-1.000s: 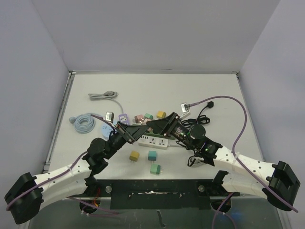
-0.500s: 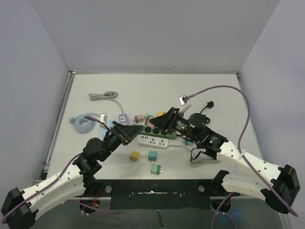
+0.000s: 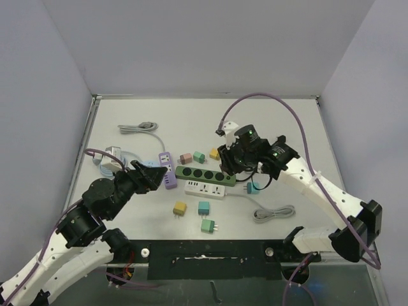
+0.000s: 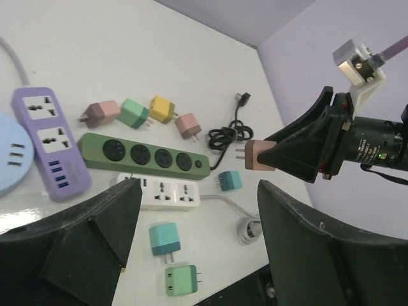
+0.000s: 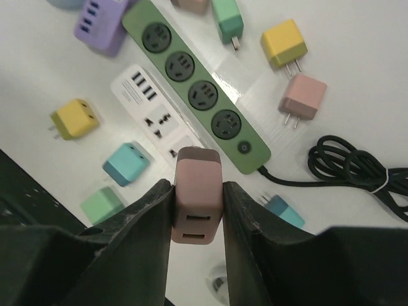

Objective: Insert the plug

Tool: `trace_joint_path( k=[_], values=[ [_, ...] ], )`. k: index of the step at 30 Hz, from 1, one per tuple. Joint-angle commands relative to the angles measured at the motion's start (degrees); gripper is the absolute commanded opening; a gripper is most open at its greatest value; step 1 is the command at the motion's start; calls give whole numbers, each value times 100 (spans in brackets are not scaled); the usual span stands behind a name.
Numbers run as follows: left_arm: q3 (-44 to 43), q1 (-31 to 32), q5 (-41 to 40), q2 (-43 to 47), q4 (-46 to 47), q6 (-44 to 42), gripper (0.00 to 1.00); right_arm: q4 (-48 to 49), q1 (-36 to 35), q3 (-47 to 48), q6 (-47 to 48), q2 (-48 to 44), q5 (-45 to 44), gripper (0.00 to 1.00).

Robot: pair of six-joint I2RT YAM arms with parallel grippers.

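We hold the pink plug [image 5: 198,167] clamped in our right tool [image 5: 197,191], up in the air near the green strip [image 5: 194,83] with its 4 sockets. A white strip [image 5: 156,121] lies just beside that one, a black cord [image 5: 357,169] coils at its end, and loose plugs lie scattered around. Our left tool [image 4: 197,197] gapes wide and empty over the counter [image 3: 191,121] by the purple strip [image 4: 48,143]. From the right wrist we cannot see the plug's prongs.
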State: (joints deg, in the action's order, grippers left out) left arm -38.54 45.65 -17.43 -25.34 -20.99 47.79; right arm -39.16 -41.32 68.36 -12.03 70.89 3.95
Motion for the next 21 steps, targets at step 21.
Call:
trace_joint_path(
  k=[21],
  values=[
    [-1222, -4, -1382, -164, -2037, -1073, 71, -2202, -31, 2858, 4522, 3792, 54, 10]
  ],
)
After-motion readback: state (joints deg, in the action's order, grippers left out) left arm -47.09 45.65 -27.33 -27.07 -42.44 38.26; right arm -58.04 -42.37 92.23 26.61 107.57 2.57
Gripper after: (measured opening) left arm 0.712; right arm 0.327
